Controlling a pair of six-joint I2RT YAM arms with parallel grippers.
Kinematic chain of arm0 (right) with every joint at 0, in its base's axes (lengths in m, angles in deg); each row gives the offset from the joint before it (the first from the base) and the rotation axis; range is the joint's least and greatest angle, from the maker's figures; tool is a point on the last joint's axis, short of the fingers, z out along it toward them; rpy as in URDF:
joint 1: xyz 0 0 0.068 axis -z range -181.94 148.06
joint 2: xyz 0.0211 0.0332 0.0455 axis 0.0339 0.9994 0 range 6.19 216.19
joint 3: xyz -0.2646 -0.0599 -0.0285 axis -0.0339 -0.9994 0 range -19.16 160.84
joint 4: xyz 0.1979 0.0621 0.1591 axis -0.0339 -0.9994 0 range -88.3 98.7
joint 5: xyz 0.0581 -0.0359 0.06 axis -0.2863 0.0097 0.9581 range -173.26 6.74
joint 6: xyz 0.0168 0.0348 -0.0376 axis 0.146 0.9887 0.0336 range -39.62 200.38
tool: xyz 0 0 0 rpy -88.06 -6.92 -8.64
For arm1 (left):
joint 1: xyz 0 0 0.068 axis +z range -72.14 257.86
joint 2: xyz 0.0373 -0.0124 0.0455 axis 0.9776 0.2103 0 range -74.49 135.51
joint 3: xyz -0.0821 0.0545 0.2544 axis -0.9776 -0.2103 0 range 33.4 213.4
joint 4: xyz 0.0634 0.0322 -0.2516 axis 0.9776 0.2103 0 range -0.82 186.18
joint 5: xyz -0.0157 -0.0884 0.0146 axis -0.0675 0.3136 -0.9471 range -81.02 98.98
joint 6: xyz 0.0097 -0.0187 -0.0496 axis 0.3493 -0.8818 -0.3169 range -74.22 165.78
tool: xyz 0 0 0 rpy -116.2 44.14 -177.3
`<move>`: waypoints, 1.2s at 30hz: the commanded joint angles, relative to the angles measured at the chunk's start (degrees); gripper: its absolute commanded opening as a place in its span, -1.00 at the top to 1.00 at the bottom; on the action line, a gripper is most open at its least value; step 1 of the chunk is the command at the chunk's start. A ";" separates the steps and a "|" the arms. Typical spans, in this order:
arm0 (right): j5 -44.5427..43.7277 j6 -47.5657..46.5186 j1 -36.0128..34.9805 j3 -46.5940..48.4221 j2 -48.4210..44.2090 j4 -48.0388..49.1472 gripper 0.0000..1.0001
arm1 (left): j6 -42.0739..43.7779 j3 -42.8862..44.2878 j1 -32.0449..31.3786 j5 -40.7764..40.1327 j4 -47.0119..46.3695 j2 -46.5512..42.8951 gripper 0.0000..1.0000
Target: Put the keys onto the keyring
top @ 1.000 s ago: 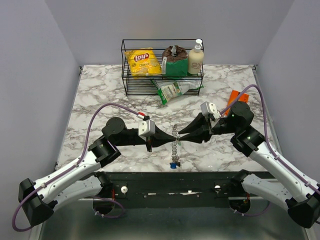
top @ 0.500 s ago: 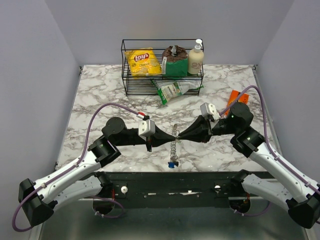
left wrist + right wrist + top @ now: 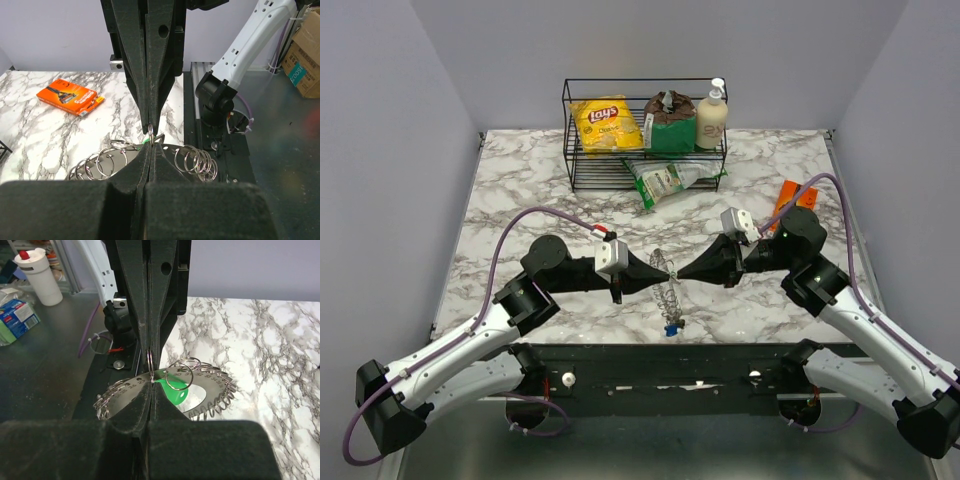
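The keyring (image 3: 664, 292) is a silvery loop, a flat numbered plate edged with many small wire rings, held up off the table between the two arms. My left gripper (image 3: 669, 272) and right gripper (image 3: 679, 272) meet tip to tip, both shut on one small ring of it (image 3: 150, 131). The left wrist view shows its rings (image 3: 196, 160) either side of my left gripper (image 3: 150, 143). In the right wrist view the green key head (image 3: 176, 388) lies behind the plate (image 3: 212, 382), just past my right gripper (image 3: 151, 380). A blue key (image 3: 670, 328) hangs at the bottom. The red key is hidden.
A black wire basket (image 3: 582, 160) at the back holds a chips bag (image 3: 605, 124), a dark pouch (image 3: 670, 122) and a lotion bottle (image 3: 711, 115). A green snack bag (image 3: 670, 181) lies in front of it. An orange packet (image 3: 790, 194) lies right of the arms, also in the left wrist view (image 3: 70, 98).
My right gripper has closed, its tip still meeting the left one. The keyring, earlier hanging as a narrow strip, now bulges wider below the tips, and the blue key has shifted slightly.
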 commanded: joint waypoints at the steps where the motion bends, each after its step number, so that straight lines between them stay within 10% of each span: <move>1: -1.09 -0.71 0.35 -0.69 0.61 -1.60 0.93 | -0.10 2.22 0.06 0.13 -3.33 -1.37 1.00; 36: 0.06 1.57 0.35 1.42 7.11 -1.08 0.88 | -4.05 2.05 -0.03 2.85 -9.22 1.27 1.00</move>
